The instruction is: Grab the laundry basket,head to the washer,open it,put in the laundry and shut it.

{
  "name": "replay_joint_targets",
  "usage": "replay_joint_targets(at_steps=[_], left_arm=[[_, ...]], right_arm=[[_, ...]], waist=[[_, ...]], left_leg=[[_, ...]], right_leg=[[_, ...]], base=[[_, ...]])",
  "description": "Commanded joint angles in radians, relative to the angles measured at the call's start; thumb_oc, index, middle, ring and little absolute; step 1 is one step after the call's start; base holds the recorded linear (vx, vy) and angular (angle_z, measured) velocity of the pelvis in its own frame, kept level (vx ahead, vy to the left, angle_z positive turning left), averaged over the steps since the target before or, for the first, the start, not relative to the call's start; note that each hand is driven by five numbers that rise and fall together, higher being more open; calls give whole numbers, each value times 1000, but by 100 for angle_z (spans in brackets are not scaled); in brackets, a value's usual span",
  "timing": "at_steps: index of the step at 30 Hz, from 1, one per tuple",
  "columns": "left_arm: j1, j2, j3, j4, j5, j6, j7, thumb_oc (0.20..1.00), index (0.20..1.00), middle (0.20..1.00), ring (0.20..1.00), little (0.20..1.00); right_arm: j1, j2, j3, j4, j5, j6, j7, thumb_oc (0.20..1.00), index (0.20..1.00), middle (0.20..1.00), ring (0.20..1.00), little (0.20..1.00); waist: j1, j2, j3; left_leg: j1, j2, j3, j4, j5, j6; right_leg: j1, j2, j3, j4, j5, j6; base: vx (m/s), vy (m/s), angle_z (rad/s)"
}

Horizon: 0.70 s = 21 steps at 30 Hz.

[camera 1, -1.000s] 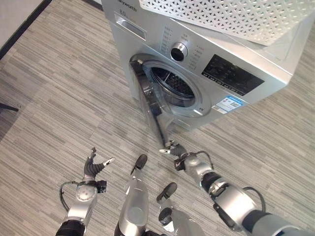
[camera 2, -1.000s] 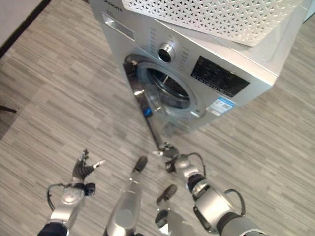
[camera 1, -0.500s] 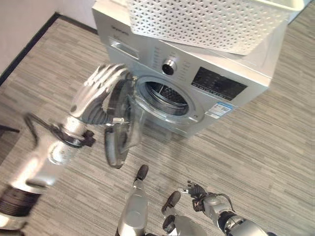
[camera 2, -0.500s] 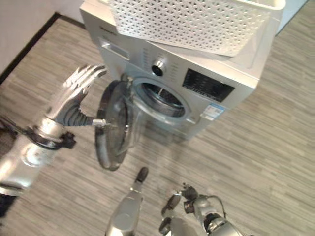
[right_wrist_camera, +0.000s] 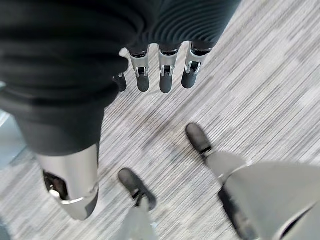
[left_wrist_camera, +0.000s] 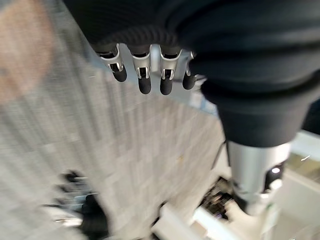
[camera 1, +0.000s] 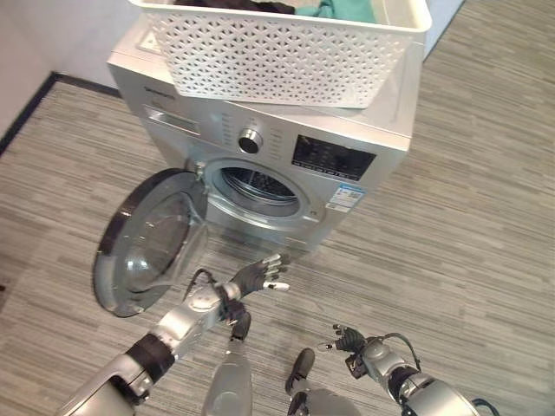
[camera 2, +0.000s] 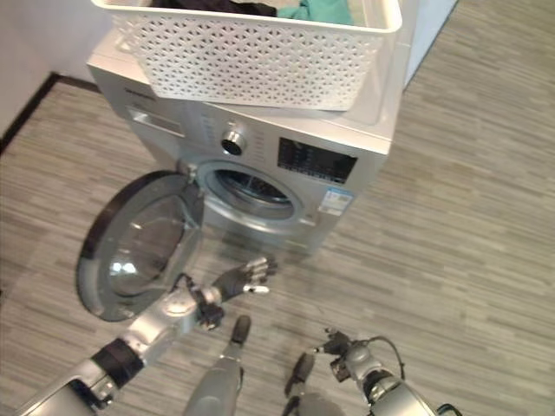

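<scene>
While the white perforated plastic laundry basket (camera 1: pixel 286 52) sits atop the silver front-loading washer (camera 1: pixel 364 139), well above both, the left robot hand (camera 1: pixel 256 277), fingers relaxed and empty, hangs nearer than the loosely open right robot hand (camera 1: pixel 351 341).

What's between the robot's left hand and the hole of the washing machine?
Just bare striped floor and the washer's silver front below the drum opening, seen in the left eye view. The left hand holds nothing.

Left hand (camera 1: pixel 257 276) reaches forward, fingers relaxed; right hand (camera 1: pixel 349 341) hangs low.
</scene>
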<state>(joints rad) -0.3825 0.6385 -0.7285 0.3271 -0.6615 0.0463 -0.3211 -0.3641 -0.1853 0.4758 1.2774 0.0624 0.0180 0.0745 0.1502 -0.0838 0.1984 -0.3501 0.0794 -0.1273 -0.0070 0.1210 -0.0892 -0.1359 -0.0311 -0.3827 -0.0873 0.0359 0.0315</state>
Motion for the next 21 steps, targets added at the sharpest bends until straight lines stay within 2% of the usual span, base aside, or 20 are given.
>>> replay_joint_targets(at_steps=[1,3,5,7,9,11,12,13,14,16,21], left_arm=[[-41,84,-6,42,184,-40,-5,1000,1000,1000,1000,1000],[-66,29,32,204,374,-43,67,1000,1000,1000,1000,1000],[-125,-53,114,393,552,-52,182,1000,1000,1000,1000,1000],[-244,-130,167,626,633,-58,290,1000,1000,1000,1000,1000],[-338,-146,195,742,639,-69,362,1000,1000,1000,1000,1000],[-401,-154,198,776,615,-75,389,1000,1000,1000,1000,1000],[-438,-157,204,761,606,-83,409,1000,1000,1000,1000,1000],[-437,-157,204,761,606,-83,409,1000,1000,1000,1000,1000],[-440,-159,220,757,602,-83,421,1000,1000,1000,1000,1000],[-415,-142,254,737,582,-96,439,1000,1000,1000,1000,1000],[-295,-121,311,636,559,-108,433,1000,1000,1000,1000,1000]], right_arm=[[27,-24,13,-13,4,7,13,1000,1000,1000,1000,1000],[28,-20,8,-5,22,9,2,1000,1000,1000,1000,1000],[26,-5,1,1,42,7,-12,1000,1000,1000,1000,1000],[18,4,0,-6,65,1,-30,1000,1000,1000,1000,1000],[16,-5,0,-22,91,-12,-55,1000,1000,1000,1000,1000],[22,-27,-10,-39,115,-19,-68,1000,1000,1000,1000,1000],[39,-65,-33,-55,134,-24,-76,1000,1000,1000,1000,1000],[40,-66,-33,-56,134,-24,-76,1000,1000,1000,1000,1000],[45,-70,-40,-56,137,-23,-77,1000,1000,1000,1000,1000],[50,-75,-57,-58,136,-22,-77,1000,1000,1000,1000,1000],[110,-120,-188,-65,177,-26,-92,1000,1000,1000,1000,1000]], waist=[[38,-17,22],[36,-28,35],[33,-40,52],[19,-48,75],[3,-53,103],[-17,-52,124],[-48,-38,133],[-48,-38,133],[-55,-33,134],[-67,-33,133],[-78,-42,123]], left_leg=[[58,93,13,-80,-34,-19],[60,99,13,-80,-31,-18],[56,100,10,-74,-30,-20],[48,103,11,-66,-28,-23],[18,97,18,-32,-33,-26],[-42,76,57,51,-54,-16],[-76,74,197,138,-109,-9],[-77,75,198,141,-111,-8],[-84,81,236,166,-119,-7],[-87,77,246,194,-144,4],[-115,53,238,305,-224,35]], right_leg=[[-3,-143,22,6,-4,147],[-4,-138,29,10,-10,142],[-8,-134,35,12,-14,136],[-16,-132,40,21,-18,131],[-23,-137,41,28,-17,128],[-35,-156,30,35,-6,128],[-30,-171,22,36,-4,135],[-31,-171,23,36,-4,135],[-38,-173,22,38,0,133],[-46,-172,40,45,8,134],[-48,-220,59,105,2,142]], base=[[13,-26,-23],[-3,-19,-16],[-19,-10,1],[-59,-13,2],[-82,-5,12],[-87,37,23],[-37,54,33],[-30,97,50],[-38,121,58],[-30,191,21],[20,158,-16]])
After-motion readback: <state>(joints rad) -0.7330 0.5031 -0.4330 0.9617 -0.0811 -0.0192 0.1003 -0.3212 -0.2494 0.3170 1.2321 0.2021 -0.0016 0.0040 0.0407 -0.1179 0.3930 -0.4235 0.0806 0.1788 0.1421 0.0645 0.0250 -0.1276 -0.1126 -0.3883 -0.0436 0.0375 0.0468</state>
